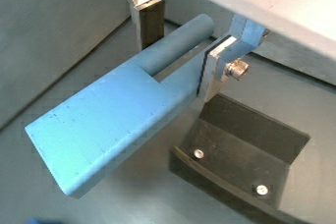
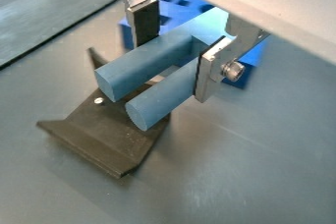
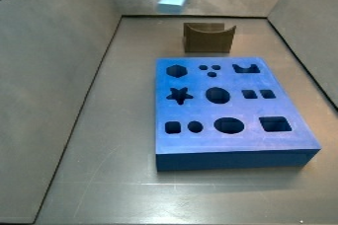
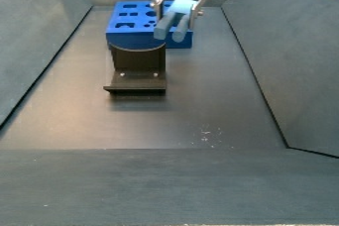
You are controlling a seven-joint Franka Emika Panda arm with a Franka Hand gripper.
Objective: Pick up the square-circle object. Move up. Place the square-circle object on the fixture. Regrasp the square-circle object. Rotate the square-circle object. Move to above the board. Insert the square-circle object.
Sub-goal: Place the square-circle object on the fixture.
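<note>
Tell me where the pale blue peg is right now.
The pale blue peg is clamped between the fingers of the gripper, held in the air above the fixture, with the board behind it.

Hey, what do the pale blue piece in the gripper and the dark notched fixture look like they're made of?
The square-circle object, held in the gripper above the fixture, looks like matte plastic, possibly printed: uniform colour, faint grain. The fixture looks like dull dark metal or plastic, with screws; unclear which.
</note>
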